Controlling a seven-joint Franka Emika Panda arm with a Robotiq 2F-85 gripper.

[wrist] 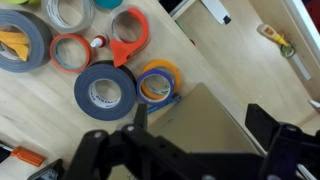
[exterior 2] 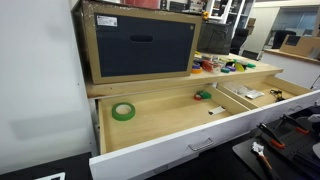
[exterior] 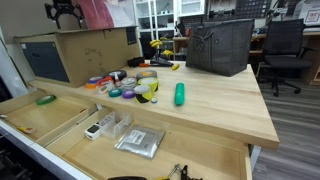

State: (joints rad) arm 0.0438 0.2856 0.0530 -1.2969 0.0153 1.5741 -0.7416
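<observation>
Nothing held: gripper (wrist: 200,128) spread fully wide, hanging high above the edge of a cardboard box (exterior: 95,50). Just ahead of the fingertips in the wrist view, lying flat on the tabletop (exterior: 215,110): a dark blue tape roll (wrist: 84,95), nearest of a cluster. Close beside it, perhaps touching, a purple roll stacked on an orange one (wrist: 146,90); farther ahead of the gripper, an orange tape dispenser (wrist: 130,35) and a small red roll (wrist: 70,52). Probably light and stiff, with a smooth, faintly slippery outer wrap; unlikely to break or crush. Best taken across the band, one finger down into the open core and one outside, on the side away from the crowding neighbour. Alternatively pinched across the whole ring, given enough spread.
</observation>
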